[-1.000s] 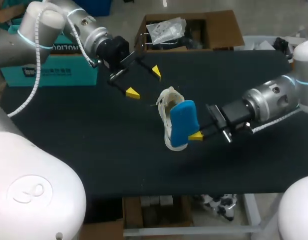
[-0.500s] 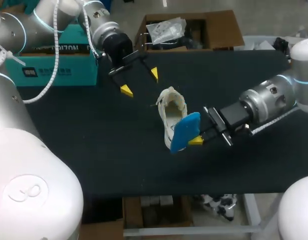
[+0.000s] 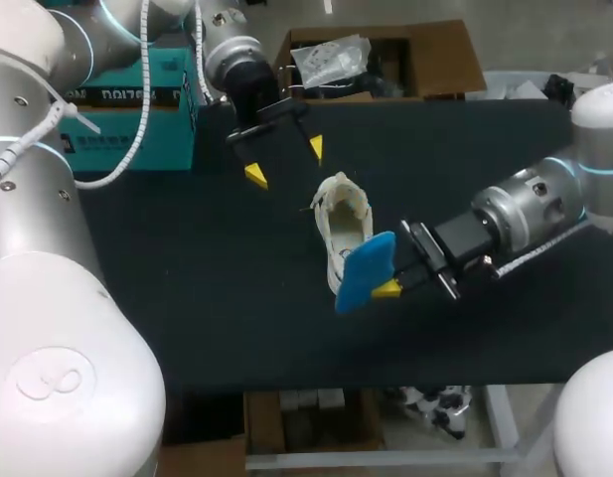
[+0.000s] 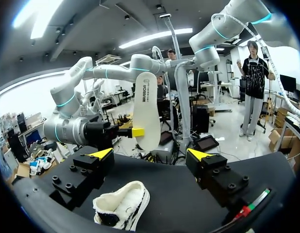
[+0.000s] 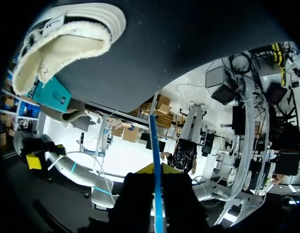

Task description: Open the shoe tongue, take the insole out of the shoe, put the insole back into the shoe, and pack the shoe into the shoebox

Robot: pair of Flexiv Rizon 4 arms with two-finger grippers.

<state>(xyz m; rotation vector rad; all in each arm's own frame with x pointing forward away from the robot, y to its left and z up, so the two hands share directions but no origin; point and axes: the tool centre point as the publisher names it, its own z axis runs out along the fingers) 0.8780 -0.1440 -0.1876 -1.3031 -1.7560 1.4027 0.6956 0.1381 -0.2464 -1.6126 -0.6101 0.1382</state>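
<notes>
The shoe is showing a fleecy, woolly cream lining; beside it, the insole is looking smooth and matt blue, and the table under the shoe is showing matt black.

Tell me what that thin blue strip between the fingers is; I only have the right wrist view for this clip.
Observer: It is the insole, seen edge-on. The head view shows its broad blue face, with the right gripper shut on it.
Operator: Is it inside the shoe?
Observer: No. In the left wrist view it stands upright, held up off the table, outside the shoe lying there.
Operator: Where is the other arm?
Observer: The left gripper hangs open beyond the shoe's toe end, holding nothing.
</notes>
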